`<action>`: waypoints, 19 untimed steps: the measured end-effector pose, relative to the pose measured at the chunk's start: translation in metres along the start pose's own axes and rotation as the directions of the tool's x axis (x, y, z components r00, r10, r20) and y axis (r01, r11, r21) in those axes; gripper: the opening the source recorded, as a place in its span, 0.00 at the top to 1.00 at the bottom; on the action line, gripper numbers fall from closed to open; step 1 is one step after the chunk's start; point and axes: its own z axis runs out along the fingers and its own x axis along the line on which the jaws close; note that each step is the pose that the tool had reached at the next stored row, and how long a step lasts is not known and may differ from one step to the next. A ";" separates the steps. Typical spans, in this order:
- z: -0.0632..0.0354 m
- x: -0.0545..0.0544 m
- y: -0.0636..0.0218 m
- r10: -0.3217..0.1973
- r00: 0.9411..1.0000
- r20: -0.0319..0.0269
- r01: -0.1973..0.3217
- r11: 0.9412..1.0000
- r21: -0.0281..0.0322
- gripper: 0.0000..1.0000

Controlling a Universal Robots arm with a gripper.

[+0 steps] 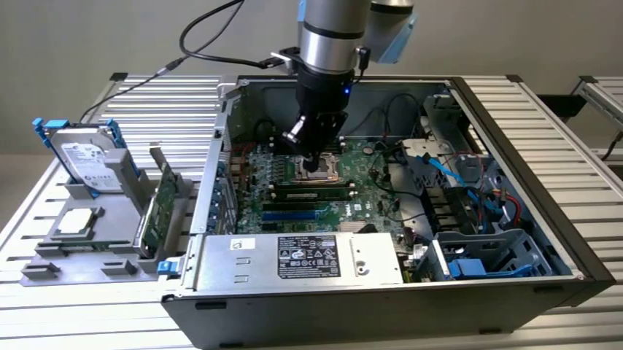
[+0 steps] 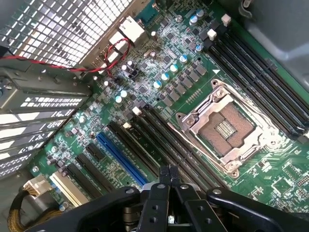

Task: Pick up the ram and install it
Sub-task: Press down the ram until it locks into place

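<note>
Green ram (image 1: 309, 194) seated in slot | claw (image 2: 169, 175) clenched empty, just above it

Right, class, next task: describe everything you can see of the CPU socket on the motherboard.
The CPU socket is a square frame of silvery metal lying flat on the green motherboard. It is empty: its middle shows a grid of gold-looking contacts and no chip. Black memory slots run along two opposite sides of it. In the exterior view the end effector hangs just above it, and whether they touch cannot be told.
</note>
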 end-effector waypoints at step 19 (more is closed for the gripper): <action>-0.0013 0.000 0.0000 0.143 0.989 0.027 -0.144 0.989 0.040 0.89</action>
